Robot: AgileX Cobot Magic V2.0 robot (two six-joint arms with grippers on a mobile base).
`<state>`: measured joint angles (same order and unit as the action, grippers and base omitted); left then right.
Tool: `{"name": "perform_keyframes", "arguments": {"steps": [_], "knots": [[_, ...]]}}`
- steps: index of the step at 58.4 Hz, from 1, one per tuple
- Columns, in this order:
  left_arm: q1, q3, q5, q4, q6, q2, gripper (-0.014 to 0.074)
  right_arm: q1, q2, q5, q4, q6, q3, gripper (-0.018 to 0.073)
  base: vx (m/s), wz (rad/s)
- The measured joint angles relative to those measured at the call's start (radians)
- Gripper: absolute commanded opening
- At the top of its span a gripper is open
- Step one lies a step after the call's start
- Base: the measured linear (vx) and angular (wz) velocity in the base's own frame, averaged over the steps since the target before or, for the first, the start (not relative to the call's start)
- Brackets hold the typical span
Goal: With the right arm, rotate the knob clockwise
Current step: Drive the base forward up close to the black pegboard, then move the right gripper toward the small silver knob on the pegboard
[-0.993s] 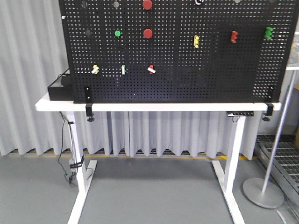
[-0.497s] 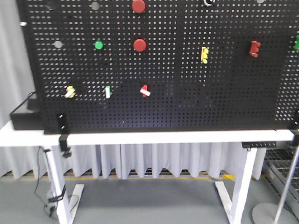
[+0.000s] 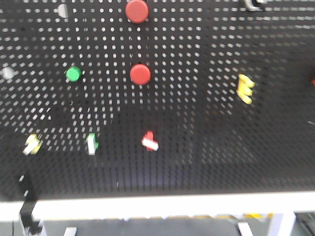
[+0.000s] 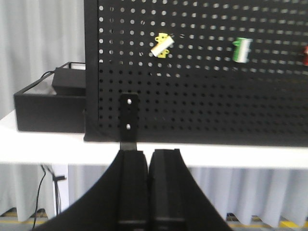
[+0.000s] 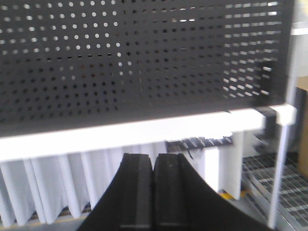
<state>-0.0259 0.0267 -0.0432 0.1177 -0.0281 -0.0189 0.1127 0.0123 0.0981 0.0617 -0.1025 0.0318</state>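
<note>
- Though the front view is blurred, a black board (image 3: 197, 162) fills it, standing on a white counter (image 3: 162, 204) along the 6 o'clock edge.
- Front view: an upper red knob (image 3: 137, 11) sits near 12 o'clock. A lower red knob (image 3: 141, 73) is at its 6 o'clock, and a green knob (image 3: 73, 74) is at 9 o'clock of the lower one. I cannot tell which of these the task means.
- Front view: a yellow clip (image 3: 245, 88) is at 2 o'clock. Three small levers run in a row below centre: a red lever (image 3: 150, 141) at 6 o'clock, a green lever (image 3: 91, 143) at 8 o'clock and a yellow lever (image 3: 32, 144) further out. A black clamp (image 3: 27, 206) grips the counter at 7 o'clock. Neither pincer shows.
- Left wrist view: the left pincer (image 4: 148, 159) is at 6 o'clock, fingers pressed together on nothing and well apart from the board. The yellow lever is at 12 o'clock, the green lever at 1 o'clock and a black box (image 4: 48, 103) on the counter at 9 o'clock.
- Right wrist view: the right pincer (image 5: 153, 166) is at 6 o'clock, fingers together and empty, well short of the counter edge. Only plain board is ahead of it.
</note>
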Motion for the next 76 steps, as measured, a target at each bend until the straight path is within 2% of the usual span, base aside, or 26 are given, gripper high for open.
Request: {"name": "perform_keyframes", "arguments": {"steps": [32,70,76], "knots": [[0.000,0.000,0.000,0.000,0.000,0.000,-0.0006,0.000,0.000,-0.001,0.000,0.000,0.000,-0.0008,0.32,0.04],[0.000,0.000,0.000,0.000,0.000,0.000,-0.0006,0.000,0.000,0.000,-0.001,0.000,0.000,-0.0008,0.04,0.00],[0.000,0.000,0.000,0.000,0.000,0.000,-0.0006,0.000,0.000,-0.041,-0.005,0.000,0.000,-0.0008,0.00,0.00]]}}
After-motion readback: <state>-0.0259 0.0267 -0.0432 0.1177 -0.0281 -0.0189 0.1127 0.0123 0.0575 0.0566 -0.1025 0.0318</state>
